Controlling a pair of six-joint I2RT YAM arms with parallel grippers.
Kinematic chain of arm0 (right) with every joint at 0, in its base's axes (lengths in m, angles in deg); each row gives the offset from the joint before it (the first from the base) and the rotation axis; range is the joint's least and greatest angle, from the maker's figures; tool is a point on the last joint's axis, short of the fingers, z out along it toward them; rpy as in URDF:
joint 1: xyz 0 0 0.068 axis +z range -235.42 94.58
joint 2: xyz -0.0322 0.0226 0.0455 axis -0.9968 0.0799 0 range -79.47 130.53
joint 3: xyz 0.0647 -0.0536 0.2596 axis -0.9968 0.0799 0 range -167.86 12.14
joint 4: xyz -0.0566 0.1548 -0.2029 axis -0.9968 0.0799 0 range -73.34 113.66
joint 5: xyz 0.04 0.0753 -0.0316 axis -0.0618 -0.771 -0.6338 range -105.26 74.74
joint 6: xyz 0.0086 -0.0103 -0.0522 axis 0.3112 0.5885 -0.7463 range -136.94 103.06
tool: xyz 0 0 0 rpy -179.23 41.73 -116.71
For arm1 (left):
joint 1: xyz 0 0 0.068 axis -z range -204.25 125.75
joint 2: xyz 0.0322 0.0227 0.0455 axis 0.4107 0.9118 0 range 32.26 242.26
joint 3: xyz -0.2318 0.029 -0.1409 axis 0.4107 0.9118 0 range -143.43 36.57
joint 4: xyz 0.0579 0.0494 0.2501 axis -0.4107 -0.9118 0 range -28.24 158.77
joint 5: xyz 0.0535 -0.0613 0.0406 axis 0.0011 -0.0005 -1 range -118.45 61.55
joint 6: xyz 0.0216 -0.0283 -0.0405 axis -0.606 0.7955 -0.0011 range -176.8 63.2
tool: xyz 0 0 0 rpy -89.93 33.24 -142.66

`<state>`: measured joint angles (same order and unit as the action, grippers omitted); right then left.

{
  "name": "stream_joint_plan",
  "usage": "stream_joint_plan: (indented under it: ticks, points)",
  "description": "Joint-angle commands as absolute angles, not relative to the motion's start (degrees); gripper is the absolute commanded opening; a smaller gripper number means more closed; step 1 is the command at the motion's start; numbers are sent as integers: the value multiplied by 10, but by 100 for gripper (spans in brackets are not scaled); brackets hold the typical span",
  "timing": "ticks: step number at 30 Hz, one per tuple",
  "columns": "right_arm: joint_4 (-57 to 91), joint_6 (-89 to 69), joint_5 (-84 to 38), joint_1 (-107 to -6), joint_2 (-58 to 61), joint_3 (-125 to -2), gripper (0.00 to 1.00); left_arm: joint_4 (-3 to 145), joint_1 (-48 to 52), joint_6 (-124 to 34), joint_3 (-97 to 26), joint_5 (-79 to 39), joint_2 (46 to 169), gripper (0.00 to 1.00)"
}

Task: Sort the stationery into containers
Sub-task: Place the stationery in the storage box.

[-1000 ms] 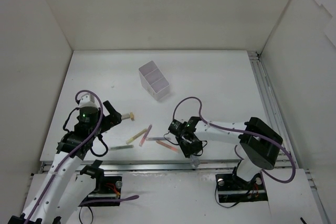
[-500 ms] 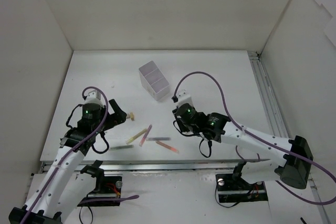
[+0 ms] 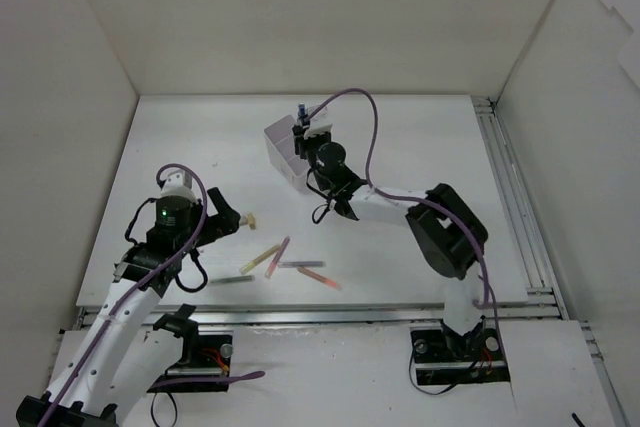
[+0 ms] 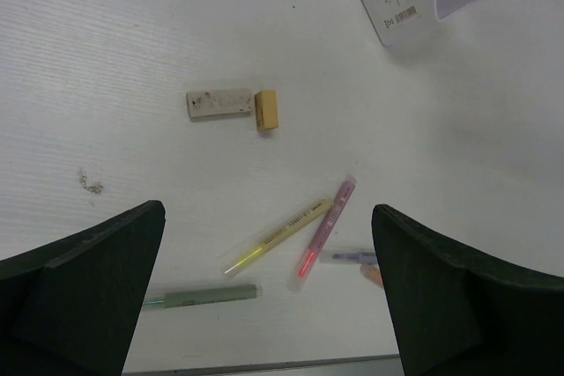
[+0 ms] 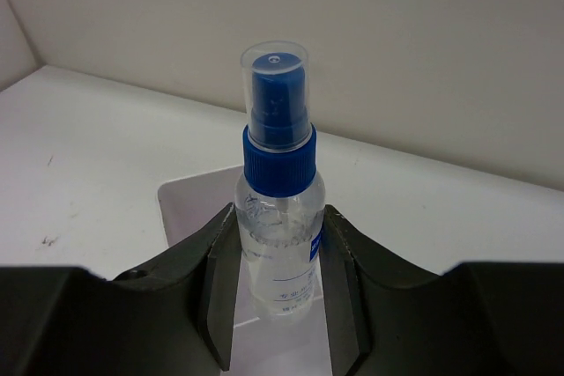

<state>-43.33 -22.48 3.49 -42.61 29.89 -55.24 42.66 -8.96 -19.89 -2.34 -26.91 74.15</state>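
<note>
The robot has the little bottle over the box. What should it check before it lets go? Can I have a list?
1. Is the bottle pinched tight in the right gripper? Ok.
2. Is the bottle straight, cap up? Ok.
3. Is the box under the bottle? Ok.
4. Which compartment is underneath, and does it have room? Cannot tell.
5. Is the left gripper out of the way? Ok, it is open above the pens, away from the box.
6. Is everything else sorted? Not ok, the pens and eraser lie on the table.
</note>
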Motion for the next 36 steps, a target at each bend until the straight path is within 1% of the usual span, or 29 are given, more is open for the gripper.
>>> stream_joint_plan:
  ticks: [1,2,5,10,21,28,36]
  points:
    - [-747,-240,37,-445,372,-606,4,449,-88,-213,-46,-305,749,100]
    - [-821,-234,16,-453,396,-625,4,448,-88,-213,-48,-309,751,100]
    - [-788,-210,7,-461,449,-693,6,451,-88,-216,-48,-309,754,100]
    - [-817,-133,-29,-476,497,-735,7,458,-88,-219,-48,-306,765,100]
    - [-812,-122,-73,-475,442,-692,7,470,-88,-224,-46,-295,789,100]
    - [-819,-125,-86,-473,438,-713,8,469,-88,-224,-46,-299,784,100]
    - [-813,-122,-92,-471,481,-793,8,465,-88,-226,-45,-302,779,100]
